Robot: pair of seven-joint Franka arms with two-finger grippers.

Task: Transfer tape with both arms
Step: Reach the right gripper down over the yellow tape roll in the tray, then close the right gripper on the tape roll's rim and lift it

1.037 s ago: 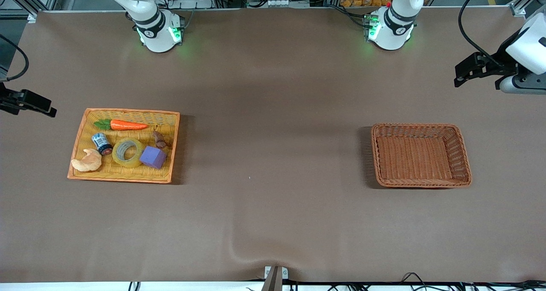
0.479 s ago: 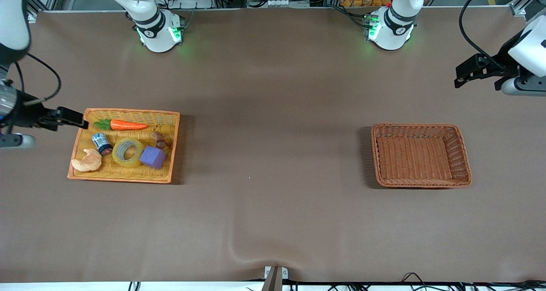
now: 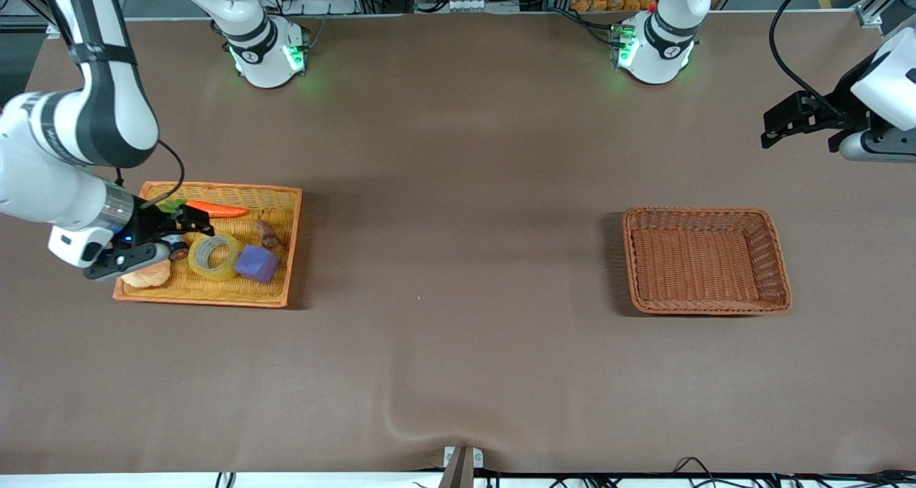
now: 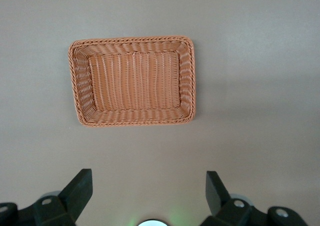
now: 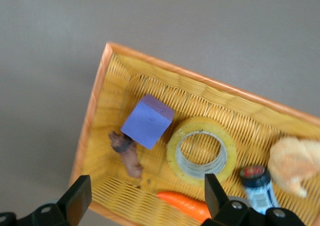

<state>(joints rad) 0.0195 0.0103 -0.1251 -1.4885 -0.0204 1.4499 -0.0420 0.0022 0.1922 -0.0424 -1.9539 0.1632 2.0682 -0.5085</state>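
Note:
The tape (image 3: 214, 256) is a yellowish ring lying flat in the yellow wicker tray (image 3: 207, 302), between a blue-labelled can (image 3: 175, 245) and a purple cube (image 3: 255, 263). My right gripper (image 3: 192, 225) is open and empty, in the air over the tray's carrot and can, beside the tape. In the right wrist view the tape (image 5: 202, 148) lies between the cube (image 5: 147, 121) and the can (image 5: 257, 186), ahead of the open right gripper (image 5: 146, 193). My left gripper (image 3: 774, 127) is open and empty, waiting over bare table at the left arm's end; it also shows in the left wrist view (image 4: 148, 186).
The tray also holds an orange carrot (image 3: 218, 210), a croissant (image 3: 147, 275) and a small brown piece (image 3: 267, 234). A brown wicker basket (image 3: 633, 259) stands empty toward the left arm's end; it shows in the left wrist view (image 4: 80, 85). Bare table lies between tray and basket.
My right arm has swung in from the table's edge and brought its open gripper over the tray. The left arm has barely moved. The tape has not moved.

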